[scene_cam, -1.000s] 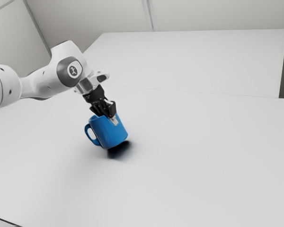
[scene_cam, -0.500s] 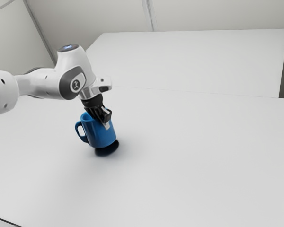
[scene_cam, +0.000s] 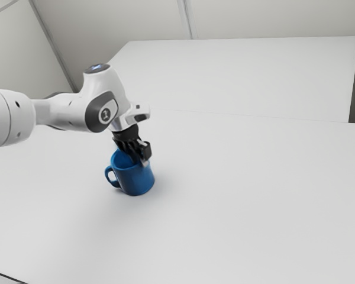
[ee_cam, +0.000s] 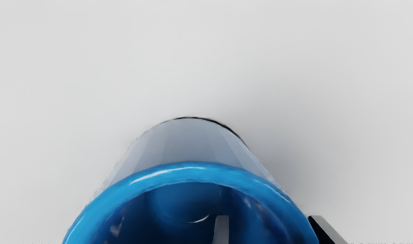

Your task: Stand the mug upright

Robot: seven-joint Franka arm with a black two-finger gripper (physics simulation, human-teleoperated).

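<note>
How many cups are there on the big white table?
1. The round blue mug stands upright on the smooth white table, left of the middle in the exterior view.

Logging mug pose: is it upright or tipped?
Upright: in the exterior view, the mug has its mouth up and its base down on the table.

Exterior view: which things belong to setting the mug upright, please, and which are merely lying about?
For the job:
- blue mug
- gripper
- white table, as support

Merely surroundings:
- pale wall behind
</note>
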